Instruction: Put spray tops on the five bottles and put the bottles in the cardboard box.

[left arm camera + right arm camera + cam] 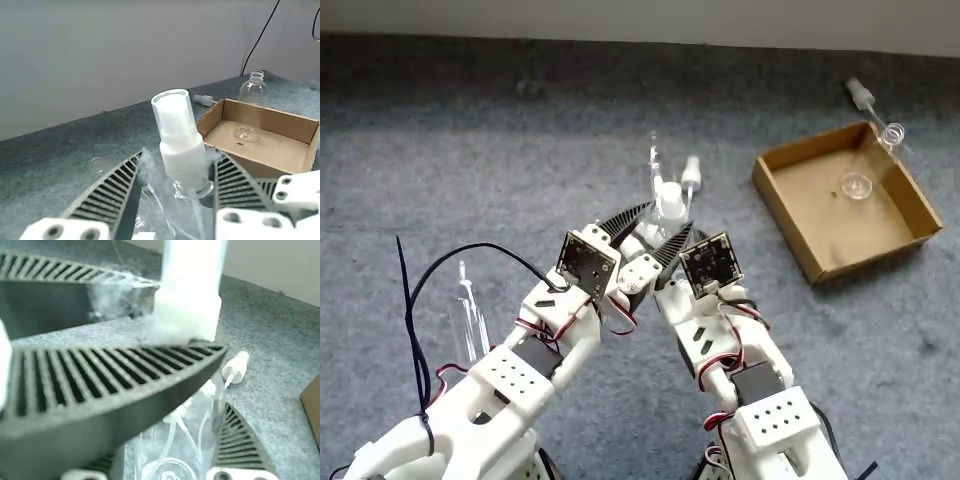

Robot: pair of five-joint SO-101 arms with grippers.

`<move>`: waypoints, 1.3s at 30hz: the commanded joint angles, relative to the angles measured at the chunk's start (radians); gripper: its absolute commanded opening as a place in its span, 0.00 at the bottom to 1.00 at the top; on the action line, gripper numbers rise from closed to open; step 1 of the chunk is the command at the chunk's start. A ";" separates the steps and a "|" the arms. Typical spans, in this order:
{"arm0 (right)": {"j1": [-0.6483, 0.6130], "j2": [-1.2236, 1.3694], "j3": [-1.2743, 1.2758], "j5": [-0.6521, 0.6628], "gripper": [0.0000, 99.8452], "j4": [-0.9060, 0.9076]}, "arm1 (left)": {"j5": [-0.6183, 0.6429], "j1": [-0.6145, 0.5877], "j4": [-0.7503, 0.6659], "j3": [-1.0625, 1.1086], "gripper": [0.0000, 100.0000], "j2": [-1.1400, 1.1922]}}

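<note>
Held bottle (192,191): clear plastic, upright, at the middle of the high view where the two arms meet. A thin dip tube shows inside it. Whether its base touches the bench (470,150) cannot be told.

Fitted spray top (176,131): white, seated on the held bottle's neck, cap end up.

Left end effector (180,159): black ribbed fingers (107,195) on either side of the held bottle, opening just under the collar.

Right end effector (187,315): clamped on the body of the held bottle, below the spray top, one ribbed finger on either side. White fluff clings near the left end effector's tips.

Cardboard box (788,225): shallow and open, in the upper right of the high view, well apart from both arms.

Boxed bottle (858,185): clear, without a top, upright inside the cardboard box near its far wall.

Near spray top (690,172): white, on the bench just beyond the held bottle.

Far spray top (860,95): on the bench past the far corner of the cardboard box.

Spare bottle (470,315): clear, lying on its side, in the lower left of the high view, beside the left arm.

Cable (412,320): black, looping over the left arm.

Bench surface: grey, carpet-like.
</note>
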 commanded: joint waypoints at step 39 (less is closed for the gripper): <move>0.209 -0.019 -0.056 -0.006 0.13 -0.016 | 0.002 -0.384 0.939 0.064 0.00 -1.038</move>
